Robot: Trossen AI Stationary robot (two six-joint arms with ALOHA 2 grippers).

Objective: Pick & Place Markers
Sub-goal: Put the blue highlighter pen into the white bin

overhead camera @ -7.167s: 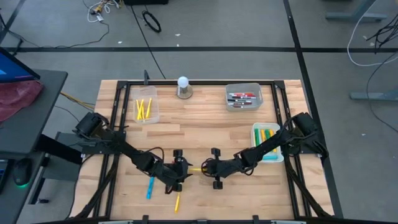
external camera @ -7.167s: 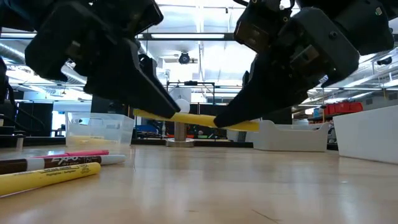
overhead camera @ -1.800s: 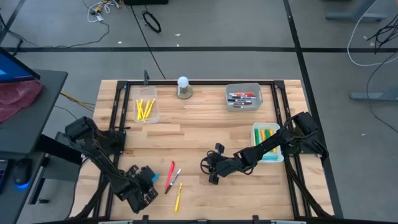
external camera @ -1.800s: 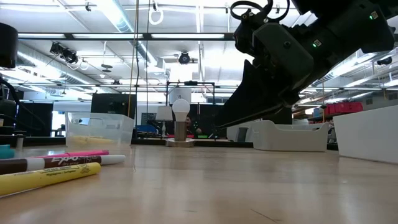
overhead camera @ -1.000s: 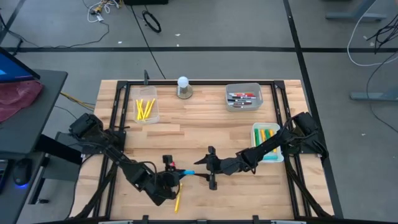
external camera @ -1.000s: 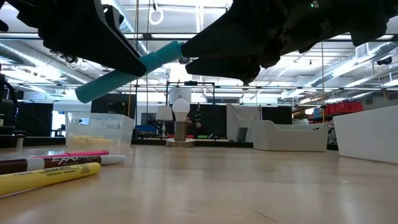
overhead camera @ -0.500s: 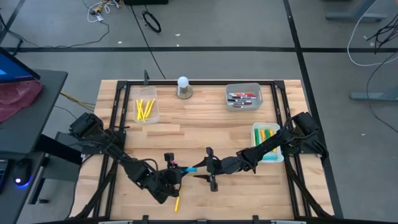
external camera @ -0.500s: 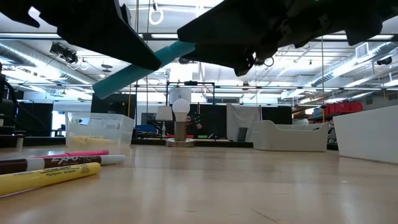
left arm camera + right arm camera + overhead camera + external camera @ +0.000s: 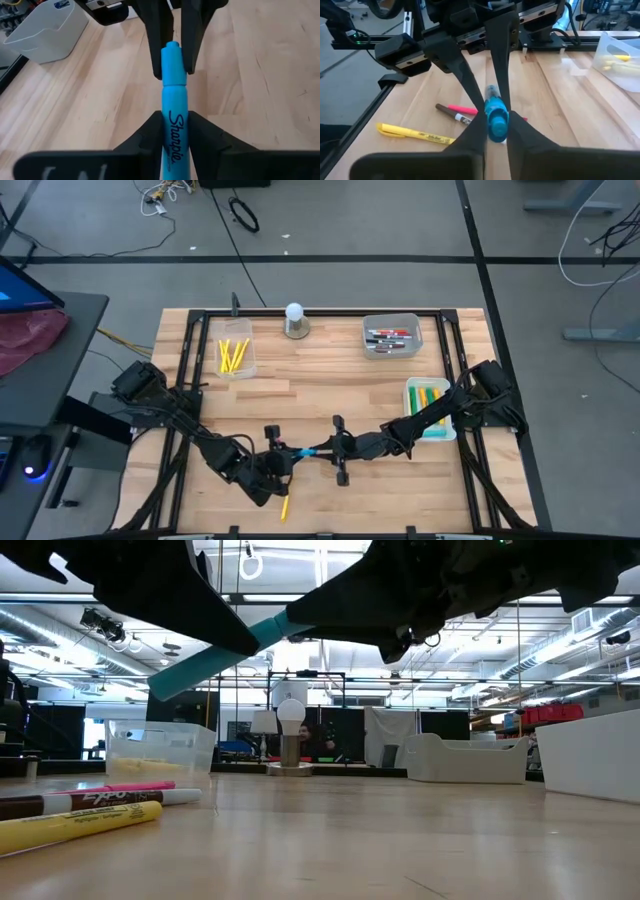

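Evidently a handover: the slim blue capped marker (image 9: 308, 451) hangs above the wooden counter (image 9: 330, 380) at about six o'clock, the left gripper (image 9: 283, 454) clamped on its barrel and the right gripper (image 9: 335, 448) pinching its cap end, likely so it can travel toward the right arm's trays.

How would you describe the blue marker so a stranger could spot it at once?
Look at the near middle of the wooden table, where the left gripper and right gripper meet. The blue marker hangs between them, gripped at both ends; its neighbours lie flat on the wood.
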